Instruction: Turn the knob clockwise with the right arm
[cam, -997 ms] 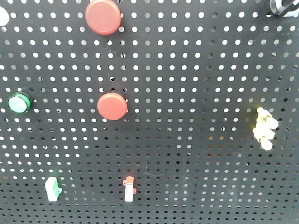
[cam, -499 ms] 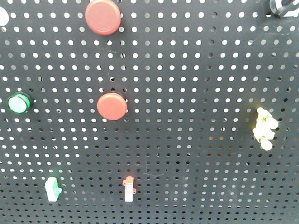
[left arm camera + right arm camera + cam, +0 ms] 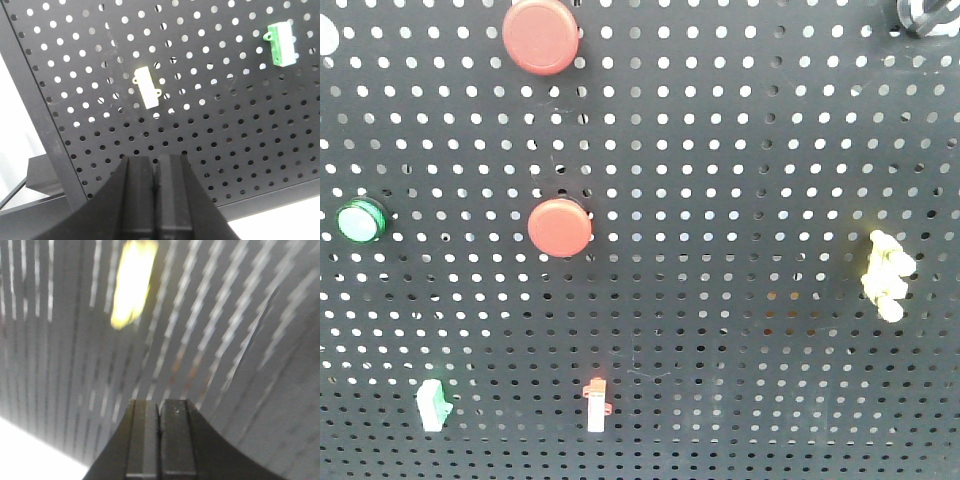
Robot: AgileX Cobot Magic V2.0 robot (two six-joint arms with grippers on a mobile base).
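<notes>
The knob (image 3: 924, 14) is a small black round part with a whitish rim, cut off by the top right corner of the front view. Neither gripper shows in that view. My right gripper (image 3: 160, 406) is shut with nothing between its fingers; its view of the pegboard (image 3: 210, 330) is streaked with motion blur, and a yellow part (image 3: 132, 282) smears above the jaws. The knob does not show there. My left gripper (image 3: 159, 164) is shut and empty, low in front of the pegboard's bottom left corner.
On the black pegboard (image 3: 740, 150) sit two red discs (image 3: 541, 36) (image 3: 560, 227), a green button (image 3: 361, 221), a yellow part (image 3: 884, 274), a green-white clip (image 3: 433, 404) and a red-white clip (image 3: 596, 404). The left wrist view shows a white clip (image 3: 148, 87) and a green clip (image 3: 280, 44).
</notes>
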